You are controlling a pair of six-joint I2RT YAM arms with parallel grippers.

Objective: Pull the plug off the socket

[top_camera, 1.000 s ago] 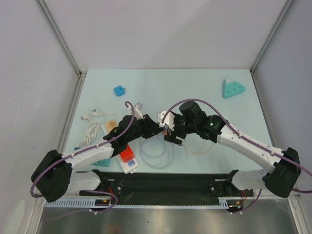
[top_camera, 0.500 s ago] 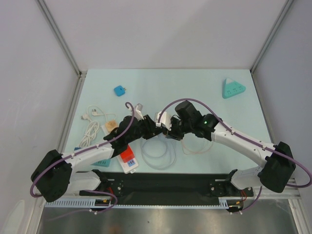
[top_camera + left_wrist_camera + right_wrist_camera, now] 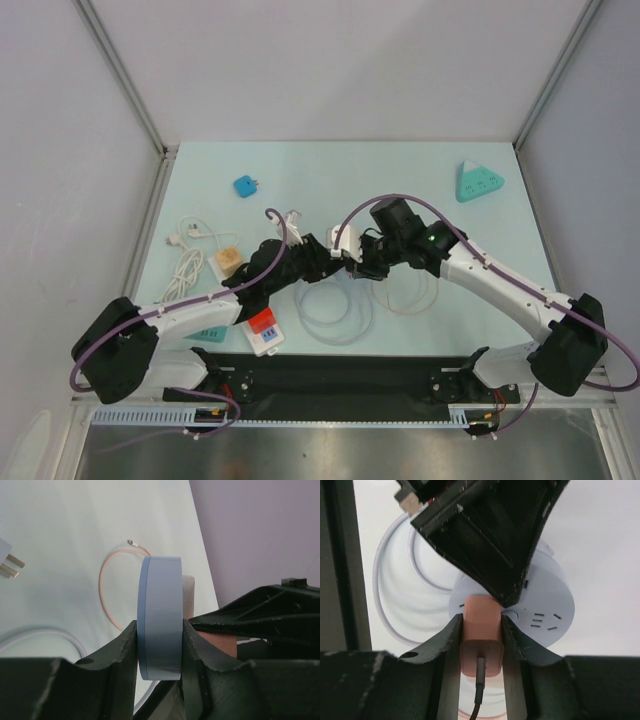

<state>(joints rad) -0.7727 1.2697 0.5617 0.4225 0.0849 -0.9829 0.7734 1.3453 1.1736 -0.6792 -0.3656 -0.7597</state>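
The left tool (image 3: pixel 160 637) is closed on the round socket (image 3: pixel 161 595). Its two fingers press on the two flat faces of the white and pale blue disc, which stands on its edge between them. The right tool (image 3: pixel 481 622) is closed narrowly on the pink plug (image 3: pixel 481 642), one finger on each side. The plug sits against the white face of the socket, beside the slots of the next outlet, and it is not yet pulled out. A dark cable leaves the back of the plug.

In the top view both tools meet above the middle of the worktop (image 3: pixel 400 170), and the socket and plug are between them. Under them lies a coil of white cable (image 3: pixel 335 310), and just beside it a thin pink cable (image 3: pixel 107 580) makes a loop. A teal triangular power strip (image 3: pixel 479 182) lies near the far right corner. A small blue adapter (image 3: pixel 245 186) lies far left.
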